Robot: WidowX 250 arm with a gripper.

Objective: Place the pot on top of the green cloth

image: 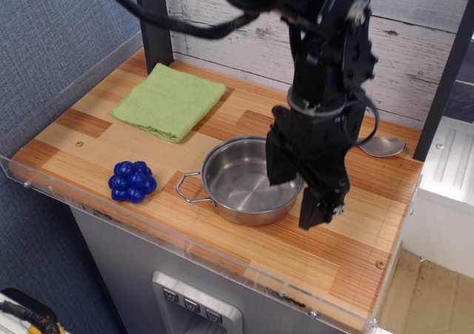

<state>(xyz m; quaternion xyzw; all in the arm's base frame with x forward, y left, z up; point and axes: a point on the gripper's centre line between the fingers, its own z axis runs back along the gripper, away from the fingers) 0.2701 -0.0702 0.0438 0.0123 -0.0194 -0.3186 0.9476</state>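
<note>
1. Because the pot is thin polished steel, I judge it light and rigid but slick — a pinch on the wall could slide or tip it unless the fingers seat well down over the rim.
2. It sits upright and empty near the front middle of the wooden table, with one wire loop handle pointing toward the front-left; the far handle is hidden behind the arm.
3. The gripper hangs over the pot's right rim with its two fingers spread apart, one seemingly inside the bowl and one outside — nothing is held.
4. The rim on that side looks the best place to grip: stiff and thin enough to fit between the fingers. The wire handles seem too slender and springy for a steady hold.
5. The green cloth lies flat at the back left, well apart from the pot; being soft terry, it should cushion the pot and keep it from skating.
6. A blue ball cluster rests to the left of the pot, clear of a direct path to the cloth.
</note>
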